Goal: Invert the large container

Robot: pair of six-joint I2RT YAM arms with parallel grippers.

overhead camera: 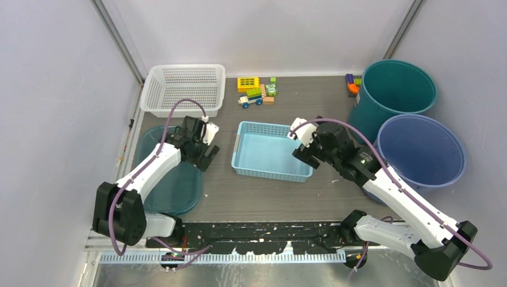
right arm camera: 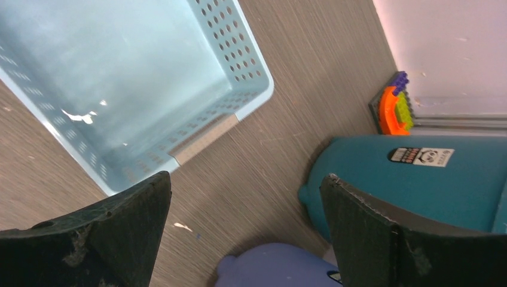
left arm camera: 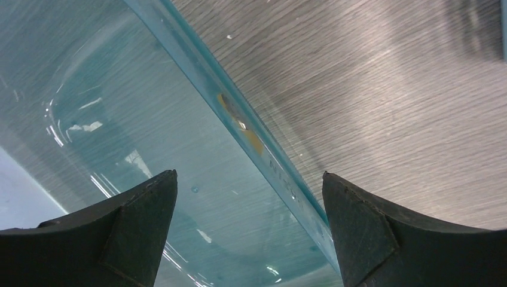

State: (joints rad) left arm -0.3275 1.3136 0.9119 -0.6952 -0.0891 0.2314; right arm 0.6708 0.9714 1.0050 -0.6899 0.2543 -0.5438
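The large container (overhead camera: pixel 173 188) is a translucent teal tub lying flat on the table at the left. It lies open side up. My left gripper (overhead camera: pixel 206 152) hangs just over its right-hand edge. In the left wrist view that edge (left arm camera: pixel 239 122) runs diagonally between the wide-open fingers, touching neither, and the left gripper (left arm camera: pixel 249 174) holds nothing. My right gripper (overhead camera: pixel 299 143) hovers open and empty by the right end of the light blue basket (overhead camera: pixel 272 152). The right wrist view shows bare table between the basket and the buckets.
A white basket (overhead camera: pixel 182 89) stands at the back left and toy blocks (overhead camera: pixel 257 91) at the back middle. A teal bucket (overhead camera: pixel 394 89) and a purple-blue bucket (overhead camera: pixel 421 149) stand at the right, with more toys (overhead camera: pixel 353 84) behind. Walls close in on both sides.
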